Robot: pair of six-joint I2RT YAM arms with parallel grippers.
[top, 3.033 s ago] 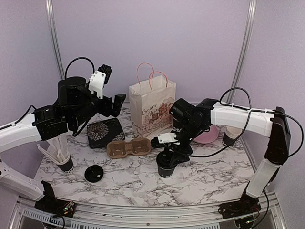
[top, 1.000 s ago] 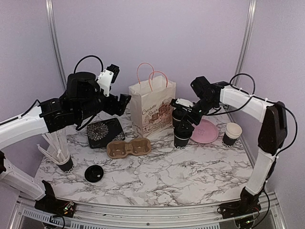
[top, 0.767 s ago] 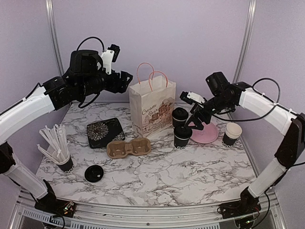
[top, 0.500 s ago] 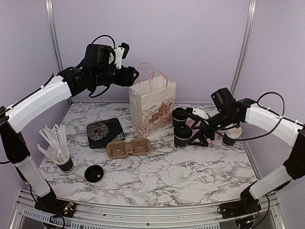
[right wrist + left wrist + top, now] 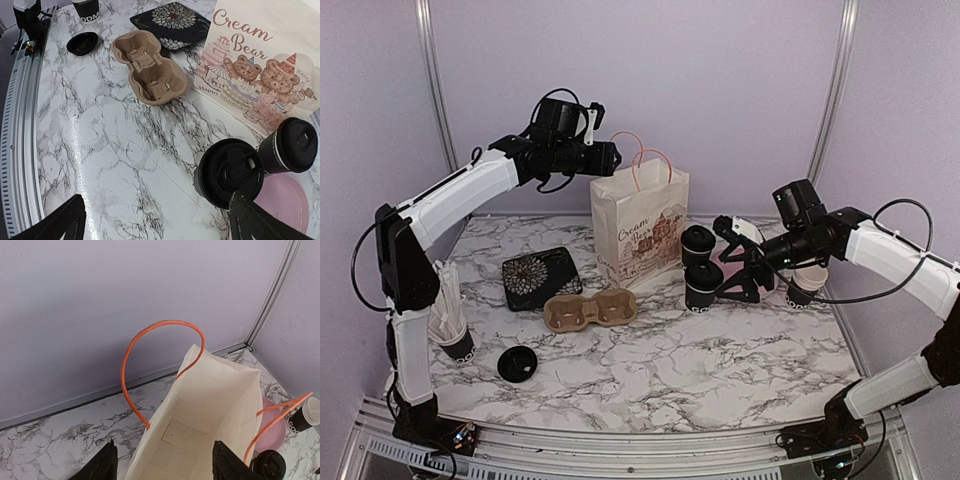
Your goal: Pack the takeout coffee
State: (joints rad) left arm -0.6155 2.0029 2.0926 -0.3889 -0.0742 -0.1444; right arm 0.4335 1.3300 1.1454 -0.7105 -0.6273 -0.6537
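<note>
Two lidded black coffee cups stand together right of the paper bag (image 5: 640, 225): a near one (image 5: 703, 283) and a far one (image 5: 697, 243). In the right wrist view the near cup (image 5: 230, 172) and the far cup (image 5: 292, 145) show their lids. An open black cup (image 5: 803, 288) stands further right, partly behind my right arm. My right gripper (image 5: 730, 262) is open and empty, just right of the lidded cups (image 5: 157, 225). My left gripper (image 5: 608, 157) is open and empty, high over the bag's open top (image 5: 165, 470). The bag's inside (image 5: 200, 440) is empty.
A brown two-cup carrier (image 5: 590, 308) lies in front of the bag. A loose black lid (image 5: 517, 363) and a cup of white straws (image 5: 455, 340) are at the front left. A black flowered plate (image 5: 542, 277) is left of the carrier. A pink plate (image 5: 280, 200) lies right of the lidded cups.
My right gripper set the lidded cup down by the other, let go and drew back to the right. My left arm swung over the bag's top.
</note>
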